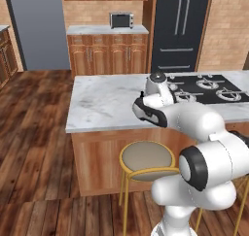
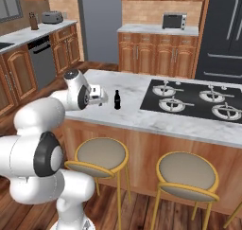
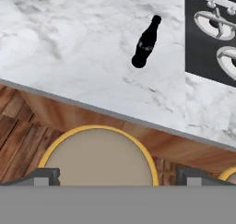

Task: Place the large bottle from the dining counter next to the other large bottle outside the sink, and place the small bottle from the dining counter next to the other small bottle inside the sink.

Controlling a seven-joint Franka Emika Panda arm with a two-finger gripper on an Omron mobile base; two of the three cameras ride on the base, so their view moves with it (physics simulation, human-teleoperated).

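1 small bottle (image 3: 146, 42) stands beyond open claw (image 3: 118, 176).

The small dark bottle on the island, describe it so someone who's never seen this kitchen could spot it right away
Find the long island with the marble top and the black stove plate. On the bare marble just left of that stove plate, near the stool-side edge, stands a small dark bottle, upright, with a narrow neck. It is the one loose item on the marble there, just beyond the robot's open gripper.
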